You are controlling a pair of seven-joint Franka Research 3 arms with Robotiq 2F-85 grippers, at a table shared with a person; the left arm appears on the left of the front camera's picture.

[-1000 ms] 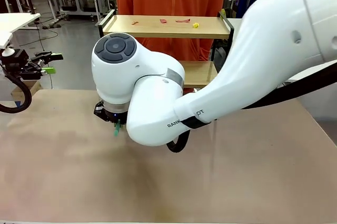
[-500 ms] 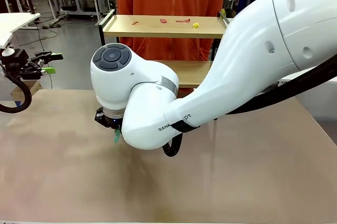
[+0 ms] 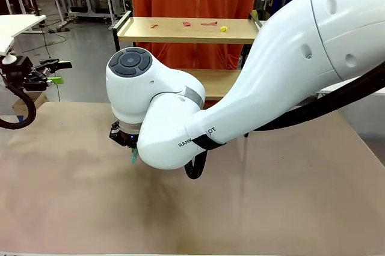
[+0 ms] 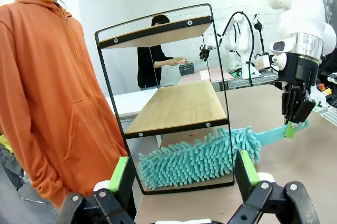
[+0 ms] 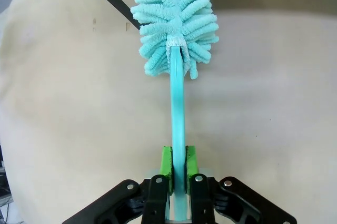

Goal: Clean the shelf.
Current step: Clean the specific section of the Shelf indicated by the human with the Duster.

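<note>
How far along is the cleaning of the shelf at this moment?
Done: the right gripper is shut on the duster handle. In hand: the duster head lies low at the foot of the shelf, by its bottom rail. Left: red and yellow scraps lie on the top board, not yet swept off. The left gripper is open and holds nothing.

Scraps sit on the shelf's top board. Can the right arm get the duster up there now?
Probably yes: the right tool is shut on the duster, now low at the foot of the shelf, and nothing covers the scraps from above.
</note>
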